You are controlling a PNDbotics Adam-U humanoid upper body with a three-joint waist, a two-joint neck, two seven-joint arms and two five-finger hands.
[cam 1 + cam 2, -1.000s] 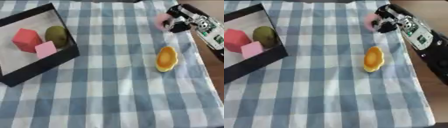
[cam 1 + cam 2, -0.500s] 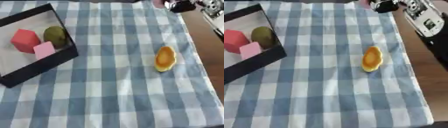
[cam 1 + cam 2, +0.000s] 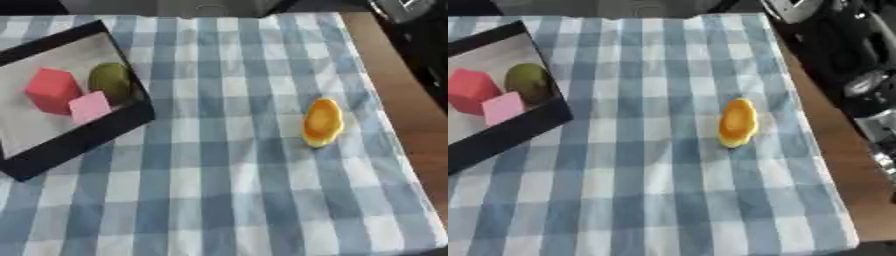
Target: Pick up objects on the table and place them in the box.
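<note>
Setting: staged test bench | evidence: checked tablecloth [image 3: 219,190] over wooden table [image 3: 411,125], black sorting box [image 3: 79,142]

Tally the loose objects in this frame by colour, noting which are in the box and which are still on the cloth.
Red: 1, red block, in the black box
Pink: 1, pink cube, in the box
Green: 1, green rounded object, in the box
Yellow-orange: 1, yellow-orange oval object, on the checked cloth
Total: 4

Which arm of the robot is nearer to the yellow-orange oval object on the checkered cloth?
Right. The right arm runs down the view's right edge, beside and beyond the yellow-orange oval object, not touching it. Its hand is out of view. The left arm and hand appear in no view.
</note>
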